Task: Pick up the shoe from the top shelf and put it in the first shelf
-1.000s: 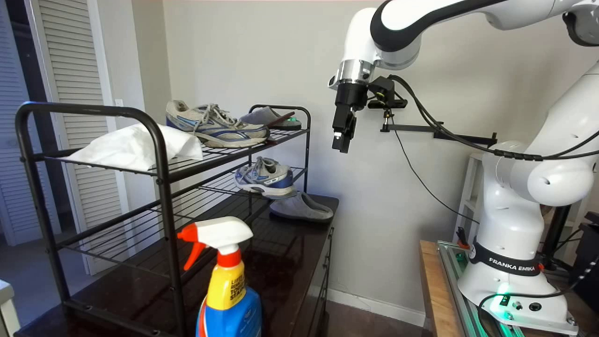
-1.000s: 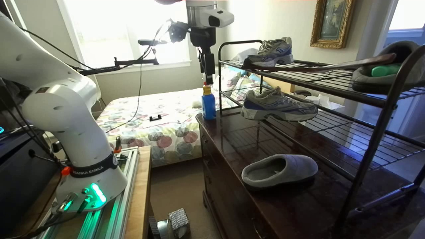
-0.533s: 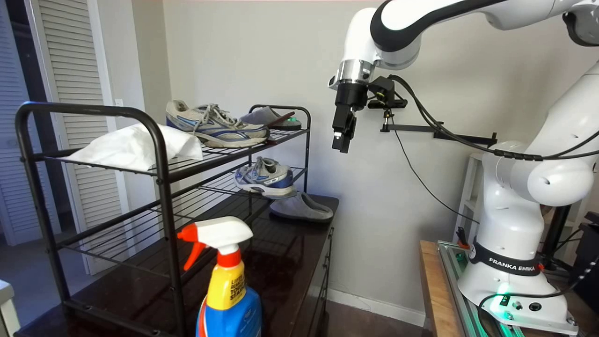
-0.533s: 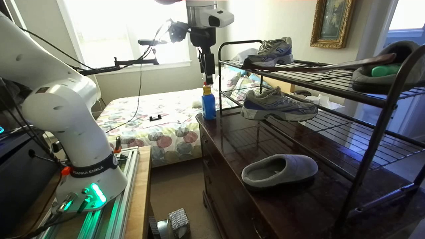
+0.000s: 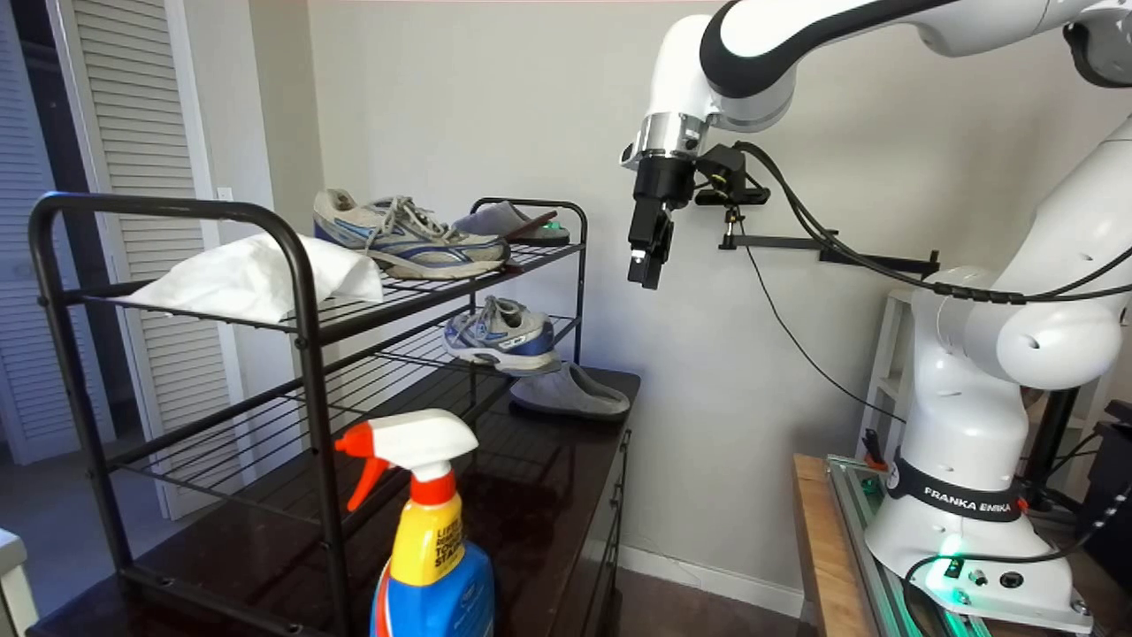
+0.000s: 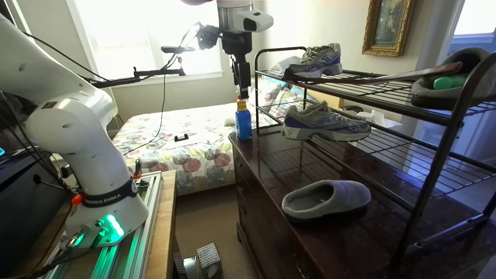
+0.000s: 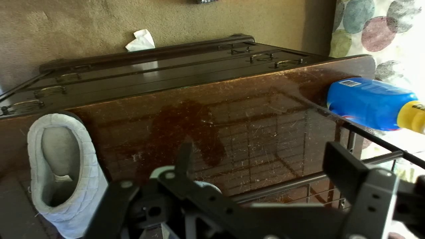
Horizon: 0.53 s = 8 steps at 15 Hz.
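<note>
The shoe (image 5: 411, 243), a grey laced sneaker with blue trim, lies on the top shelf (image 5: 416, 305) of the black rack. It shows in both exterior views (image 6: 319, 62); its sole looks pale rather than black. A similar sneaker (image 5: 508, 336) sits on the wire tier (image 6: 391, 143) below, its end over the front rail. My gripper (image 5: 648, 270) hangs pointing down, apart from the rack, on the robot's side. In the wrist view the gripper (image 7: 262, 159) is open, with nothing between its fingers. Pale rounded bits behind one finger (image 7: 184, 159) are mostly hidden.
A grey slipper (image 6: 325, 199) sits on the dark dresser (image 6: 267, 159). A blue-yellow spray bottle (image 5: 442, 540) stands at its end. The top shelf also bears a white cloth (image 5: 256, 279), a slipper (image 6: 430, 95) with a green object inside, and a long brown stick (image 6: 391, 77).
</note>
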Each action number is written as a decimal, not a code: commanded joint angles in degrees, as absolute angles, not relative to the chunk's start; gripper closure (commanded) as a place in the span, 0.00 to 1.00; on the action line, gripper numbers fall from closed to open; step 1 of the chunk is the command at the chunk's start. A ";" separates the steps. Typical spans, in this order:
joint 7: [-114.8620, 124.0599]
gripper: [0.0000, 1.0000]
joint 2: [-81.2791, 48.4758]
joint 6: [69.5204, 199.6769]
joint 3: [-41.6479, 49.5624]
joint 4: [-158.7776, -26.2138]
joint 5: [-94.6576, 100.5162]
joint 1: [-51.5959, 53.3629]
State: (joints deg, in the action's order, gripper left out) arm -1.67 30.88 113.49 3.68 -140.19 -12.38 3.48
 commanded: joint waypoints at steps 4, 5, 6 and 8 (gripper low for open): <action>-7.47 0.00 29.51 126.08 0.96 -137.30 -10.59 4.14; -8.61 0.00 28.71 127.94 0.58 -135.94 -9.85 4.46; -9.40 0.00 28.04 129.55 0.22 -134.94 -9.16 4.69; -11.26 0.00 25.94 131.74 -0.47 -131.92 -7.22 5.16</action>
State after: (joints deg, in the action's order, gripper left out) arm -8.68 29.84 129.06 0.22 -136.74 -10.09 4.32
